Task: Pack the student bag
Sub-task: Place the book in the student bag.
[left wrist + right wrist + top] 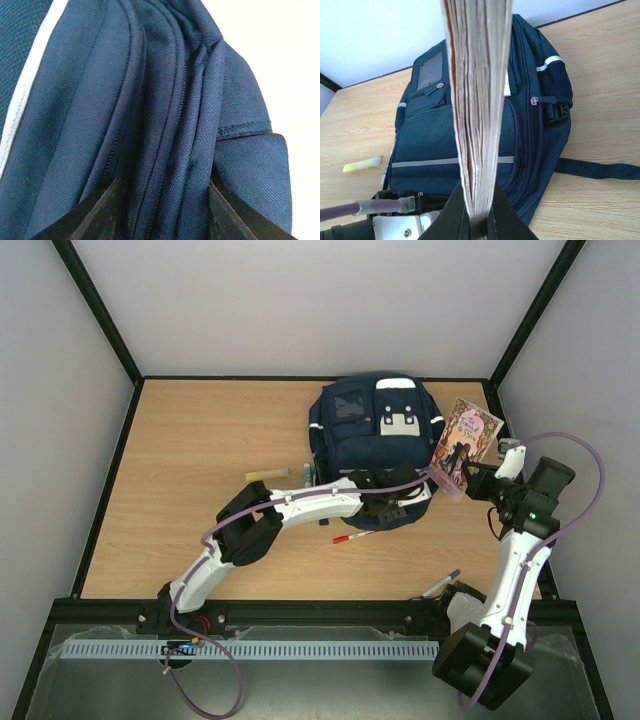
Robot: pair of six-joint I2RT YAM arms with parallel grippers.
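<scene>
I see the student bag (375, 445) lying flat on the counter (190, 540), front side up, at about 1 o'clock from the counter's middle and close to the far edge. Its white patch faces the overhead camera, and a white stripe runs along each side.

My left arm reaches across to the bag's near edge, at its 6 o'clock. The left pincer (162, 187) stands at a middling gap with a bunched fold of the navy fabric filling the space between its two dark fingers (100, 210). Both fingers press against the cloth, so I read this as a grip on the bag. A zip line runs up through the folds.

My right arm sits at the bag's 3 o'clock. The right pincer (479, 222) is clamped narrow on the lower edge of a book (465, 440). In the wrist view the book stands on edge with its page block toward the lens. From above its pink illustrated cover shows, tilted, its lower corner just beside the bag's right side.

A yellow highlighter (267, 475) lies on the counter at the bag's 9 o'clock, a little apart from it. A red pen (352, 536) lies at the bag's 7 o'clock, just on the near side of the left forearm.
</scene>
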